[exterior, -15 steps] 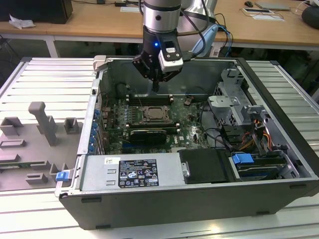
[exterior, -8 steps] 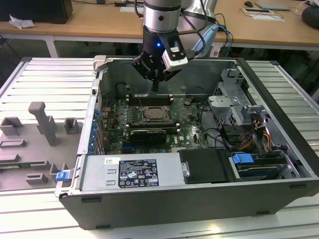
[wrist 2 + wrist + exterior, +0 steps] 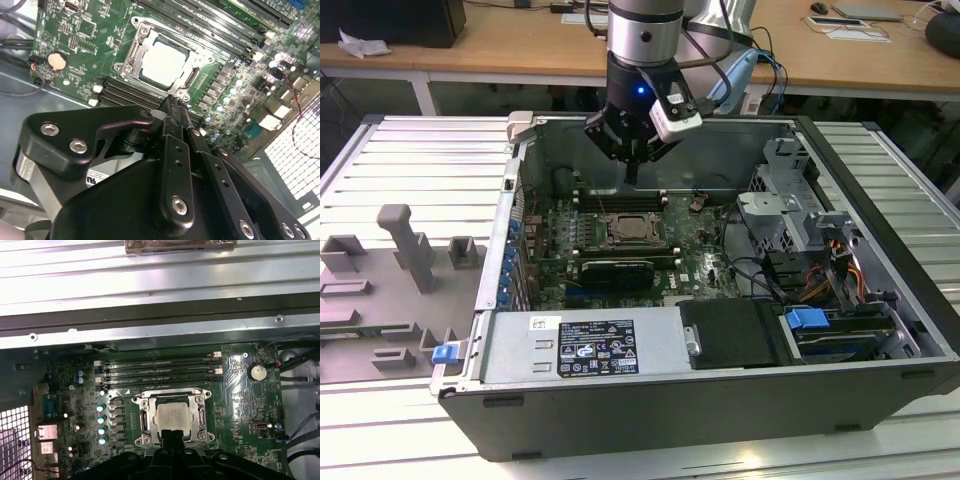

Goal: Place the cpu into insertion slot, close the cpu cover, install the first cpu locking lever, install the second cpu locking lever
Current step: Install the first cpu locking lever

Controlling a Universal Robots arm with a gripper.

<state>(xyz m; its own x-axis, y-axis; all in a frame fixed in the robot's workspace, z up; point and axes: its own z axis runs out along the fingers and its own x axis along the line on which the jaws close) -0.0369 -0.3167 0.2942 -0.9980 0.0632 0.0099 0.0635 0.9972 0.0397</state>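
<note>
The cpu (image 3: 165, 62) lies flat in the insertion slot (image 3: 610, 240) on the green board, its pale metal top facing up. The silver cpu cover (image 3: 131, 56) rests down around it, and the chip (image 3: 172, 417) shows through the cover's window (image 3: 145, 417). Thin wire levers run along the frame's sides; whether they are latched I cannot tell. My gripper (image 3: 632, 175) hangs above the socket, a little toward the case's back wall. Its black fingertips (image 3: 172, 102) are pressed together, shut with nothing between them, as the first wrist view also shows for the gripper (image 3: 173, 432).
Long black memory slots (image 3: 160, 367) run beside the socket toward the back wall. A coin battery (image 3: 257, 371) sits on the board. The power supply (image 3: 585, 345) fills the case front, with a drive cage (image 3: 790, 215) and cables on the exterior view's right. A grey fixture (image 3: 405, 245) stands outside the case.
</note>
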